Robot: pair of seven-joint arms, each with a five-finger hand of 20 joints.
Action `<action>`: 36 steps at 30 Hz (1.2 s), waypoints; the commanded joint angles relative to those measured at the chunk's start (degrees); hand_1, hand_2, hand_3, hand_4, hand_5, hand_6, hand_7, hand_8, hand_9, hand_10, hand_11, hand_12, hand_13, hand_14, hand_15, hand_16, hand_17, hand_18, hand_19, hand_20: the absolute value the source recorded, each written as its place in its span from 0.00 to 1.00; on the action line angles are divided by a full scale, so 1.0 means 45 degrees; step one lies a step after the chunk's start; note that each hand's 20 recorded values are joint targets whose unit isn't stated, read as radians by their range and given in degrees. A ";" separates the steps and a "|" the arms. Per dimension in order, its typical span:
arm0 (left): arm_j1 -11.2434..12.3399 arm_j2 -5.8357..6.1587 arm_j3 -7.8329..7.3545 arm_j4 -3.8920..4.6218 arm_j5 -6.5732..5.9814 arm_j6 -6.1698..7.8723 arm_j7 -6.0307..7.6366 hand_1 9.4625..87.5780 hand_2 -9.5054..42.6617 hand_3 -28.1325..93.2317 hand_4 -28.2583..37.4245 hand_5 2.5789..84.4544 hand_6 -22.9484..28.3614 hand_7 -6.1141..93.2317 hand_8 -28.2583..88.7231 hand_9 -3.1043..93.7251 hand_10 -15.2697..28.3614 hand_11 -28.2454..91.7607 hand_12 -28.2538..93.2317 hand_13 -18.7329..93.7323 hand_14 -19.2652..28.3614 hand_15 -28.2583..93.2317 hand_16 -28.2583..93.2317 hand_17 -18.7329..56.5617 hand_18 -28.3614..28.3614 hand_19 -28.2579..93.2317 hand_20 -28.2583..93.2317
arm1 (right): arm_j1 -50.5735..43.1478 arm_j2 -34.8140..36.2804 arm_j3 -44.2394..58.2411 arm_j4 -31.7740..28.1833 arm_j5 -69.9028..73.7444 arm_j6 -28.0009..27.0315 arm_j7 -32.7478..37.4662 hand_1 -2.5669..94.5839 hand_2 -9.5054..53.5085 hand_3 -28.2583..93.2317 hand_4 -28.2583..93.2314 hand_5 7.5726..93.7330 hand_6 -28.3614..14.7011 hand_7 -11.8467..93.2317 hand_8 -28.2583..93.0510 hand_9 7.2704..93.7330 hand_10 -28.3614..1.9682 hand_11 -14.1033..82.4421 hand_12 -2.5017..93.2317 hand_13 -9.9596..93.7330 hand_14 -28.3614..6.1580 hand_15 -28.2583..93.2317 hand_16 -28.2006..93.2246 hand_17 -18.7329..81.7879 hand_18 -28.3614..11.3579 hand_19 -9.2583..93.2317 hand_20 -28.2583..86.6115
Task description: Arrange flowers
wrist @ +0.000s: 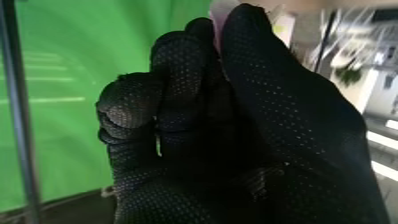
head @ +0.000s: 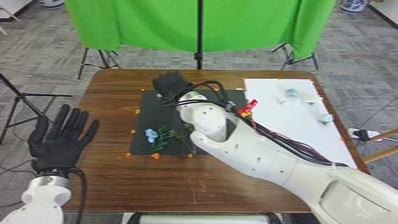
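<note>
Your right hand point(wrist: 275, 85) has its fingers bent toward the thumb, pinching a thin, pale pink, translucent piece point(wrist: 218, 17) at their tips; you can't tell whether it is petal or wrapping. This looks like the carrying part of a placement. Next, settle where the piece goes, lower it and only then ease the pinch; squeezing harder could crease it.

Nearer you than those fingers, a blue flower point(head: 151, 134) and a green leafy stem point(head: 160, 145) lie on the black rectangular mat point(head: 151, 107). To the fingers' right, small pale blue pieces point(head: 291, 93) sit on a white sheet point(head: 275, 120).

The fingers are near the far edge of the brown wooden table point(head: 133, 185), with the green curtain point(head: 151, 25) beyond. Room opens to their left; rightward, mind the looping black cables point(head: 284, 145). Your left hand point(head: 57, 142) is open at the table's left edge.
</note>
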 commanded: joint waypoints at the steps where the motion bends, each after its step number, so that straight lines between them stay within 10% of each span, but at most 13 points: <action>1: 0.0302 0.0297 -0.0226 -0.0071 -0.0086 -0.0551 0.0321 0.25 0.40 0.84 0.00 0.49 0.58 0.26 0.15 0.44 0.70 0.46 0.34 0.45 0.73 0.58 0.19 0.18 0.77 0.55 0.39 | 0.0454 -0.0249 -0.0820 0.0098 0.0305 -0.0687 0.0846 0.69 0.00 0.78 0.00 0.64 0.63 0.51 0.30 0.71 0.54 0.42 0.56 0.73 0.65 0.70 0.63 0.63 0.28 0.96 0.54; 29: -0.0219 0.0148 -0.0009 0.0185 -0.0288 -0.0491 -0.0040 0.25 0.40 0.84 0.00 0.49 0.58 0.27 0.14 0.44 0.70 0.46 0.34 0.45 0.73 0.58 0.19 0.19 0.77 0.55 0.39 | -0.0347 -0.0548 -0.0850 0.0230 -0.0072 -0.0778 0.1379 0.67 0.00 0.78 0.00 0.60 0.58 0.44 0.26 0.69 0.51 0.34 0.50 0.70 0.64 0.68 0.61 0.60 0.23 0.94 0.55; 36: -0.0257 0.0132 0.0029 0.0158 -0.0713 -0.0171 -0.0063 0.25 0.40 0.84 0.00 0.49 0.58 0.27 0.14 0.44 0.70 0.46 0.34 0.45 0.73 0.58 0.19 0.19 0.77 0.55 0.39 | -0.0702 -0.0674 -0.0527 0.0332 -0.0524 -0.0882 0.1107 0.67 0.00 0.79 0.00 0.61 0.58 0.39 0.25 0.69 0.49 0.32 0.48 0.70 0.63 0.68 0.61 0.60 0.23 0.95 0.55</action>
